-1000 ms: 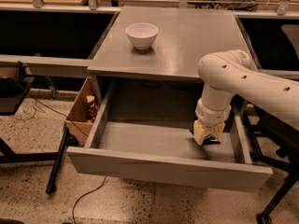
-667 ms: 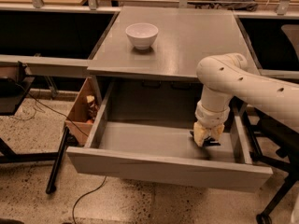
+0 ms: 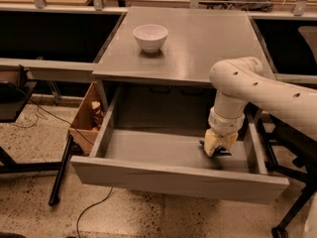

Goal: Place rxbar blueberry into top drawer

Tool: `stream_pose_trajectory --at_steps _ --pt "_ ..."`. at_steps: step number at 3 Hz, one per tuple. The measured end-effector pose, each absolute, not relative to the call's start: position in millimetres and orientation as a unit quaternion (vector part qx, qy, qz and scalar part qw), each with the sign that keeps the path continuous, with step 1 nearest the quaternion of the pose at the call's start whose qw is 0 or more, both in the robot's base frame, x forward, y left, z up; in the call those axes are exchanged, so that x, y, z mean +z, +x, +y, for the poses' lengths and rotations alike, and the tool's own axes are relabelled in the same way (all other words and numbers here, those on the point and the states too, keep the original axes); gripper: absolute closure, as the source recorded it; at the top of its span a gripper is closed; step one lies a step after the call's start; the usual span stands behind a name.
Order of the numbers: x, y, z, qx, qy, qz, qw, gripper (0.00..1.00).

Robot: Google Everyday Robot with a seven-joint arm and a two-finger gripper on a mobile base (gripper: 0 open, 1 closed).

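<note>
Setting: speckled floor, grey table, its drawer pulled fully out. Above and behind the drawer, a white bowl is set on the tabletop. Left of the drawer, a cardboard box is seen. Inside the drawer, at its right end, the gripper is positioned close to the drawer floor, with the dark snack bar at its tip. Whether the bar is clamped or released cannot be told. Advice: the bar is best released low and flat, if it is still held, then the arm lifted straight up, clear of the drawer's right wall.
</note>
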State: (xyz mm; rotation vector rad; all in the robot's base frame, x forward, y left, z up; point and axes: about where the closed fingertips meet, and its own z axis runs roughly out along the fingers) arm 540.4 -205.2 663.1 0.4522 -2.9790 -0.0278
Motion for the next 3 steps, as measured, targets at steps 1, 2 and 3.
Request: stream_pose_trajectory --at_steps 1,2,3 --pt "663.4 541.3 -205.9 -0.010 0.148 -0.987 0.064 0.15" --pt "664.1 542.4 -207.0 -0.010 0.145 -0.987 0.063 0.00" --pt "664.1 542.4 -207.0 -0.010 0.145 -0.987 0.063 0.00"
